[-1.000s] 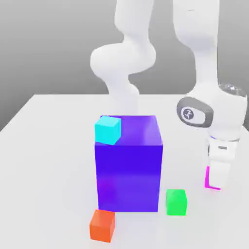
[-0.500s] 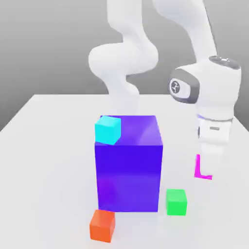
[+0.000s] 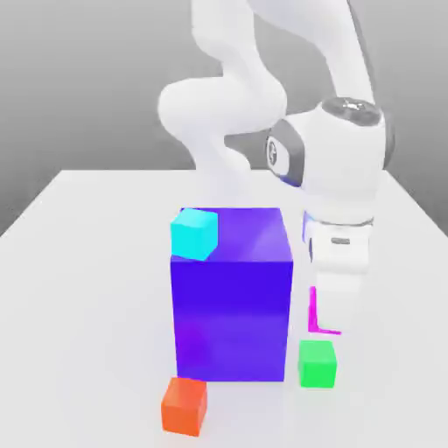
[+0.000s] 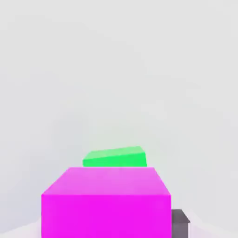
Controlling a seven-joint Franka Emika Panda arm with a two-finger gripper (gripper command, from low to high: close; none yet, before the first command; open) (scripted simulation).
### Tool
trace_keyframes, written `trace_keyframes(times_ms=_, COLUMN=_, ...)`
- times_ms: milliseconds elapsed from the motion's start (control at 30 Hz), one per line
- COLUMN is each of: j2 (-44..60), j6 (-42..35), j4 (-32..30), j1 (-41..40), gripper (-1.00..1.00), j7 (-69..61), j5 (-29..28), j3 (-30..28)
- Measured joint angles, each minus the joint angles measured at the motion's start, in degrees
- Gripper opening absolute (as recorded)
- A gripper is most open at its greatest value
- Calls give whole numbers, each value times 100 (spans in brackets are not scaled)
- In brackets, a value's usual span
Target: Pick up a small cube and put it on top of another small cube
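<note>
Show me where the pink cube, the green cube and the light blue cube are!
pink cube (image 4: 106,204), hand view, on its near face.
green cube (image 3: 317,364), exterior view, middle of its front face.
light blue cube (image 3: 193,234), exterior view, on its front face, atop the big blue block.

White arm's gripper (image 3: 337,325) gripping magenta cube (image 3: 314,312) above green cube (image 3: 317,363), cyan cube (image 3: 193,234) atop big blue block (image 3: 232,315), red-orange cube (image 3: 184,405) on worktop (image 3: 79,289)

Magenta-pink small cube (image 3: 322,318), green cube (image 3: 317,363), red-orange cube (image 3: 184,405), cyan cube (image 3: 193,234) — big block (image 3: 232,297) blue-violet, arm (image 3: 337,162) and bench (image 3: 79,289) white
</note>
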Motion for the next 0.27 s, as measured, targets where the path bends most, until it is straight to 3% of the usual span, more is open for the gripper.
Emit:
trace_keyframes(times_ms=167, j2=604, j6=580, j4=8, j1=-14, gripper=-100, j7=76, j5=-104, j3=-33)
trace_keyframes(times_ms=200, j2=694, j6=666, j4=6, j1=-8, gripper=100, j7=98, j5=-132, j3=-49)
trace_keyframes(times_ms=267, j2=694, j6=666, j4=6, j1=-8, gripper=100, j7=98, j5=-132, j3=-49)
